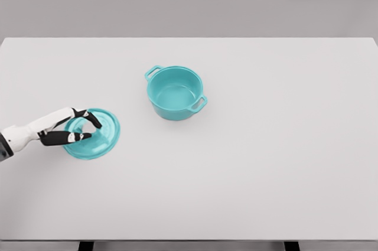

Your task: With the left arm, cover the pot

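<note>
On the white table a teal pot stands upright a little left of the middle, toward the far side. It is open, with one handle on its far left and one on its near right. The teal lid lies near the left edge, closer to the near side, well apart from the pot. The left hand comes in from the left and is over the lid, its dark fingers curled around the middle of the lid, seemingly pinching its knob, which is hidden.
</note>
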`<state>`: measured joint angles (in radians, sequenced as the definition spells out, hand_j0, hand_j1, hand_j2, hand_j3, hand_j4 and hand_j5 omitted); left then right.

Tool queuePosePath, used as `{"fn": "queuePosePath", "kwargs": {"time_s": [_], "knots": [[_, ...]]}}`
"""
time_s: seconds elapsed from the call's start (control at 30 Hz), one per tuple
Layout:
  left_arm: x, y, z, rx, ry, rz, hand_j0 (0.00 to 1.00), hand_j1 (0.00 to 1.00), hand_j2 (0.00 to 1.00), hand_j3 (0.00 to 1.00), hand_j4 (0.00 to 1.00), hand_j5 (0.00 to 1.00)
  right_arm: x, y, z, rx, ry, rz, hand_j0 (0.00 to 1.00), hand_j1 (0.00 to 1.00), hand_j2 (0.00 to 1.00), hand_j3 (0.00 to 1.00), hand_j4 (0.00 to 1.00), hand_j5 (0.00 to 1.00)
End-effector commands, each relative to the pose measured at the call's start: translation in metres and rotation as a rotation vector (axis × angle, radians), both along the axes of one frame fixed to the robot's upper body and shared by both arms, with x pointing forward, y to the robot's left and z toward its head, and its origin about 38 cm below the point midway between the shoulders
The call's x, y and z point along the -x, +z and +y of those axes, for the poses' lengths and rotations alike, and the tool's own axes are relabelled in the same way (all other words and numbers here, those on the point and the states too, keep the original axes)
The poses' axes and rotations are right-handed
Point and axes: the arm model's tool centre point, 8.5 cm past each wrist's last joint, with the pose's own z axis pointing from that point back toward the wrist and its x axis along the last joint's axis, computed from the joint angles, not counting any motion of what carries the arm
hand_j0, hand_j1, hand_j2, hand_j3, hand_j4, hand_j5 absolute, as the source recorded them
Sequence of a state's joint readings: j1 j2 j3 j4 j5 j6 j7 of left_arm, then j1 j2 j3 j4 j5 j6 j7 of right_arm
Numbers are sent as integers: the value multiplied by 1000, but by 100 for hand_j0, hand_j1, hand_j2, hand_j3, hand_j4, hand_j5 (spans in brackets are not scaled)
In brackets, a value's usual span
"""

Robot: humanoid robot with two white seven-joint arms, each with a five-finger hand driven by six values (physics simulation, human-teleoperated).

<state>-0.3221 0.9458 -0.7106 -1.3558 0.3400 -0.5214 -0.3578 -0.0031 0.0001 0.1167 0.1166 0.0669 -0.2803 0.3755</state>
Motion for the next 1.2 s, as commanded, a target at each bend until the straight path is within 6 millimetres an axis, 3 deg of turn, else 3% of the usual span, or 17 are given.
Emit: {"fn": "queuePosePath", "kwargs": {"time_s": [0.0, 0.73, 1.17], "knots": [[1, 3, -6, -3, -24, -11, 53, 53, 53, 53, 53, 53, 0, 0, 0, 0, 0, 0, 100, 100, 100, 100, 100, 100], [-14, 48, -37, 6, -111, -96, 52, 52, 52, 52, 52, 52, 0, 0, 0, 0, 0, 0, 100, 100, 100, 100, 100, 100], [-15, 59, -46, 15, -138, -124, 52, 52, 52, 52, 52, 52, 0, 0, 0, 0, 0, 0, 100, 100, 100, 100, 100, 100]]}}
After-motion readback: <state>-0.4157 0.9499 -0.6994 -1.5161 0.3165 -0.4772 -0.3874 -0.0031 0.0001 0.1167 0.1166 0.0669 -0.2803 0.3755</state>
